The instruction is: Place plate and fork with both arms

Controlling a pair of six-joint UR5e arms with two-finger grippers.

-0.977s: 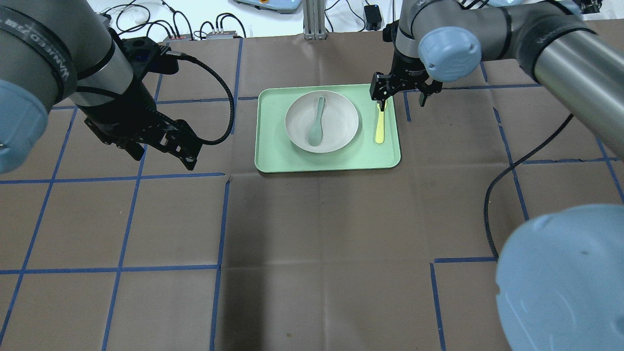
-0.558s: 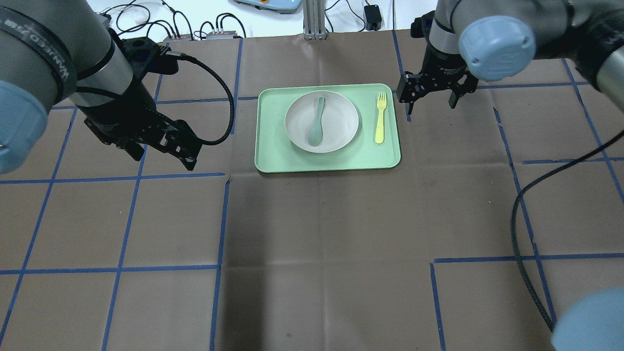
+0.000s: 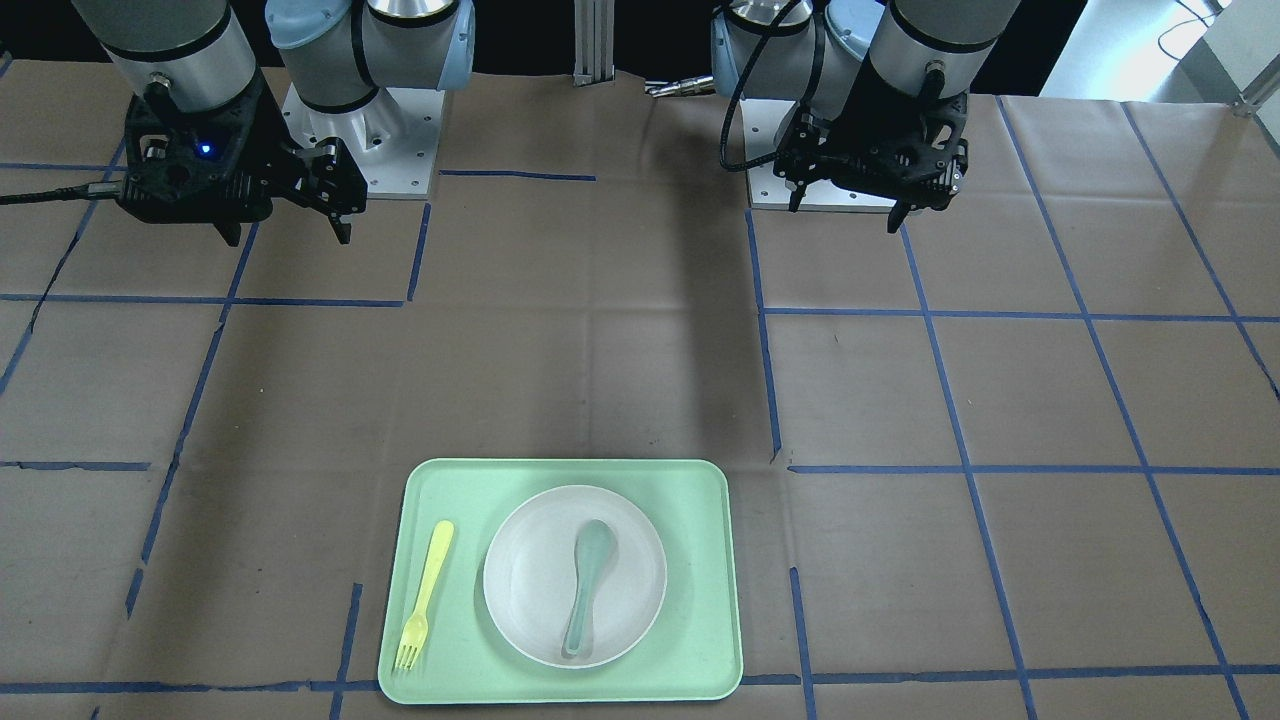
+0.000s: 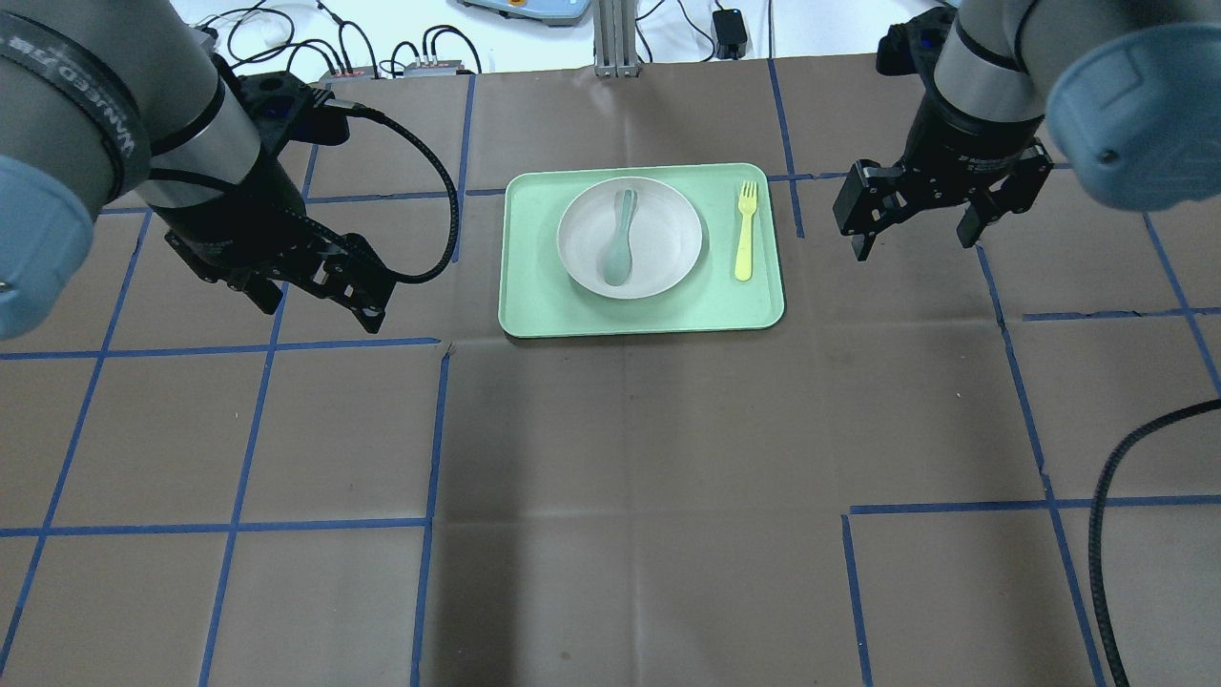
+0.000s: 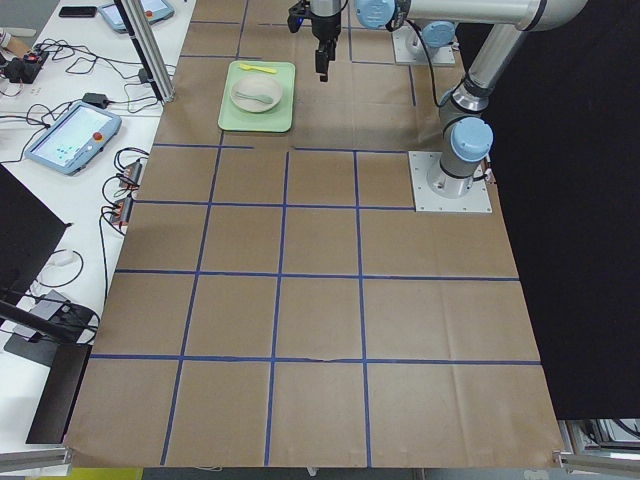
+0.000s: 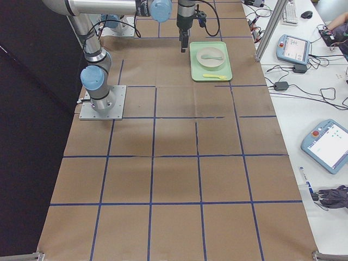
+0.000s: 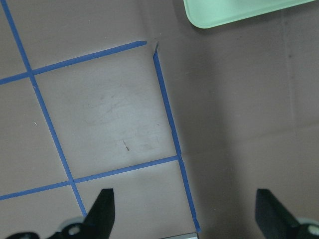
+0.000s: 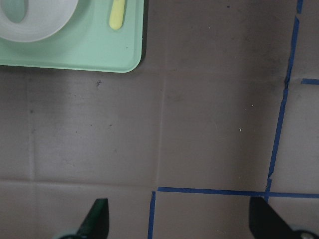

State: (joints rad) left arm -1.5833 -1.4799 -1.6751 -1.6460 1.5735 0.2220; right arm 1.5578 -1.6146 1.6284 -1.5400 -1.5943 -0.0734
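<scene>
The off-white plate [image 4: 670, 234] sits on a mint-green tray [image 4: 534, 315], and a grey-green spoon [image 4: 618, 250] lies in it. The pale-yellow fork [image 4: 744, 234] lies on the tray to the right of the plate, tines pointing away from me. My right gripper [image 4: 913, 243] is open and empty, over the bare table to the right of the tray. My left gripper [image 4: 320, 310] is open and empty, to the left of the tray. In the front view, plate [image 3: 530, 580], fork [image 3: 425, 595] and tray [image 3: 560, 475] lie near the bottom edge. The right wrist view shows the tray corner [image 8: 99, 55] and the fork's handle end [image 8: 117, 15].
Brown paper with blue tape lines covers the table. Cables and control boxes [image 4: 429, 67] lie past the far edge. A metal post [image 4: 615, 38] stands behind the tray. The left wrist view shows only a tray corner [image 7: 224, 12] and taped paper.
My right gripper has moved from over the fork's tines to the right and off the tray, staying open. The fork, plate and left arm have not moved.
</scene>
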